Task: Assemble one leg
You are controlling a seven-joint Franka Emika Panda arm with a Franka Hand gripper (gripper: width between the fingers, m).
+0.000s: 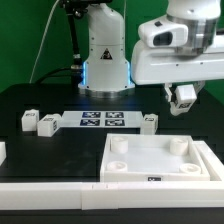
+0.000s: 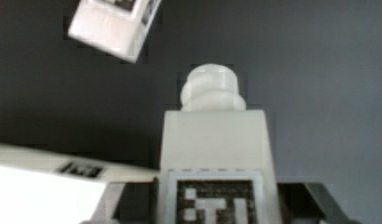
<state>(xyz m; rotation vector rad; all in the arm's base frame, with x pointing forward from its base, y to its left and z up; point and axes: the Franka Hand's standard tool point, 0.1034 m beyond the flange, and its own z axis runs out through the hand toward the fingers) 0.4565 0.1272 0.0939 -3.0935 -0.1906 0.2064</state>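
My gripper [image 1: 183, 99] hangs above the table at the exterior view's right and is shut on a white leg [image 1: 184, 96]. In the wrist view the gripper [image 2: 214, 206] clamps that leg [image 2: 214, 135] between its dark fingers [image 2: 127, 200]. The leg's tag faces the camera and its rounded peg end points away. Two more legs [image 1: 27, 120] [image 1: 47, 124] lie at the exterior view's left, and another [image 1: 150, 121] lies beside the marker board. The large white square tray-like piece [image 1: 200, 170] lies below the gripper, with round sockets at its corners.
The marker board [image 1: 103, 120] lies mid-table in front of the robot base [image 1: 105, 60]. A white part [image 1: 2, 152] shows at the left edge. A white rail [image 1: 50, 190] runs along the front. In the wrist view a white tagged piece [image 2: 117, 25] lies beyond the held leg.
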